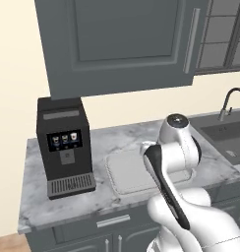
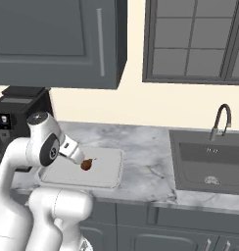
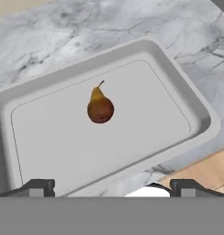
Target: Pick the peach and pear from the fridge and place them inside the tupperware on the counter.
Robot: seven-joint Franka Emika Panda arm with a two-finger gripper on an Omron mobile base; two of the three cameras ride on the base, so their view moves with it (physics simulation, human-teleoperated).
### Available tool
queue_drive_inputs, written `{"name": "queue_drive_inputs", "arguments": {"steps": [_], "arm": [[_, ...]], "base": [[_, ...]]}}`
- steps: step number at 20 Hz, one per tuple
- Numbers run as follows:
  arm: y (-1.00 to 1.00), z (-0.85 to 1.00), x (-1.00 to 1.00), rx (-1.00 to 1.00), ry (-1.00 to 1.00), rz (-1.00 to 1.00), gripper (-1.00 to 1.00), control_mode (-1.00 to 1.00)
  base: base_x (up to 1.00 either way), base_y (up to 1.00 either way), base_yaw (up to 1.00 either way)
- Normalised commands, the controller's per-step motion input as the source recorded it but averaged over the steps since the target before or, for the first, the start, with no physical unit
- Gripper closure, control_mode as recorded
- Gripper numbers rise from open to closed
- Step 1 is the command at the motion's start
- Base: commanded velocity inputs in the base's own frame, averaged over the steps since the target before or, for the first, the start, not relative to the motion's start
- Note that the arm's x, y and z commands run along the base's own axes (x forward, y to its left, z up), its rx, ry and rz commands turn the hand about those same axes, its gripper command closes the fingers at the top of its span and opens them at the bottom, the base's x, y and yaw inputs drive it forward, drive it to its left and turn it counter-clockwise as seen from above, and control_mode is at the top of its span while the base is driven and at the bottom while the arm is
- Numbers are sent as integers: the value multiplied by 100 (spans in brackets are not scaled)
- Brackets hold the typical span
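A brownish-red pear [image 3: 100, 106] with a short stem lies near the middle of the pale tupperware [image 3: 196, 114], apart from its walls. The tupperware [image 2: 111, 171] sits on the marbled counter [image 2: 146, 147] beside the coffee machine, with the pear [image 2: 86, 164] in it. My gripper [image 3: 113, 186] hovers above the container, open, its two dark fingertips [image 3: 38, 186] spread wide with nothing between them. In the left base view my arm covers part of the tupperware [image 1: 122, 177]. The peach and the fridge are out of view.
A black coffee machine [image 1: 65, 147] stands left of the container. A dark sink [image 2: 209, 162] with a curved faucet [image 2: 219, 120] lies to the right. Grey upper cabinets [image 1: 117, 44] hang over the counter. Bare stone lies between tupperware and sink.
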Motion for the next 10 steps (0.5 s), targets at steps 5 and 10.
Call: {"name": "queue_drive_inputs", "arguments": {"steps": [5,10], "arm": [[0,8,-22,-4,-1,0,-100,-100],[2,-1,-7,-2,0,3,-100,100]], "base": [[0,0,0],[-11,3,0]]}}
